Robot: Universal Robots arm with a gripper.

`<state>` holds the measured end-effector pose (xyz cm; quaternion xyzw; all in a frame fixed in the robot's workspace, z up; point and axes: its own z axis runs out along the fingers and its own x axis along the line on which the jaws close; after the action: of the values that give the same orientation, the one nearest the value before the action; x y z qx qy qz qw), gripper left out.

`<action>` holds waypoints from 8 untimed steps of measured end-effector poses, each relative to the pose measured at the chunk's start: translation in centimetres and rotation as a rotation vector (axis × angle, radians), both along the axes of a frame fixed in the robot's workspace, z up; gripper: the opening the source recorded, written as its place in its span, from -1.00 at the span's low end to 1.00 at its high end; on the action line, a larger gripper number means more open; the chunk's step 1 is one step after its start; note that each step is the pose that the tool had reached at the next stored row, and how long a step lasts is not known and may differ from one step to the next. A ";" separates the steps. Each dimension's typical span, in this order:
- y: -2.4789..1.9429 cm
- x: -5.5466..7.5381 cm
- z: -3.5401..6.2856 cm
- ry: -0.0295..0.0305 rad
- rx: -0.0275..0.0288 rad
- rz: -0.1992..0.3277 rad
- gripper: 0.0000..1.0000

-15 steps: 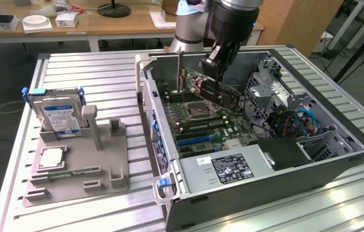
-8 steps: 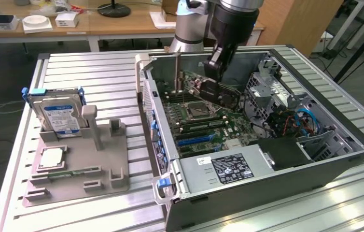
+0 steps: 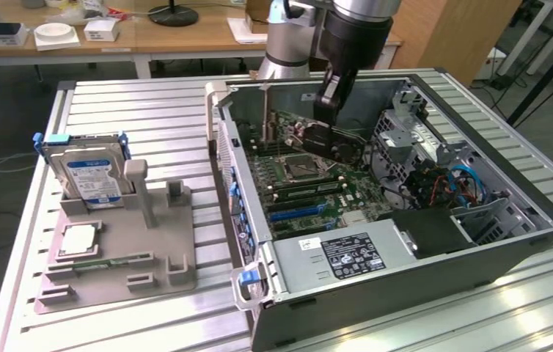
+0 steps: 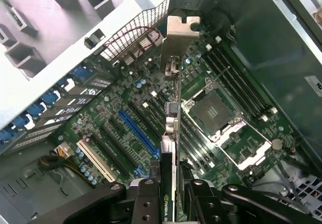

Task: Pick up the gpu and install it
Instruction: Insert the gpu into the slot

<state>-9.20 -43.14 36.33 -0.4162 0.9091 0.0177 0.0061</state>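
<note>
Black gripper [image 4: 170, 190] clamps the thin flat gpu [image 4: 171, 114] edge-on above the green motherboard [image 4: 132, 129]

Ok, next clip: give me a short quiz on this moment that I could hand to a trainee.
1. True or false: the gpu is already seated in a slot on the motherboard.
2. Where does the hard drive stand?
3. What does the tool grip? A) the hard drive B) the gpu C) nothing

Key:
1. False. It hangs tilted above the board.
2. In the grey holder, outside the computer case, on the exterior view's left.
3. B.
</note>
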 end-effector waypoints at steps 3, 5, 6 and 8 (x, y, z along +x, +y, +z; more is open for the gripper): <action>0.00 0.0 -0.17 -0.0019 0.0023 0.010 -0.47; 0.01 0.0 -0.32 -0.0035 0.0048 0.013 -0.47; 0.01 0.0 -0.39 -0.0043 0.0058 0.015 -0.47; 0.01 0.0 -0.53 -0.0059 0.0079 0.018 -0.47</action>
<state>-9.20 -43.12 35.80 -0.4244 0.9052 0.0202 0.0103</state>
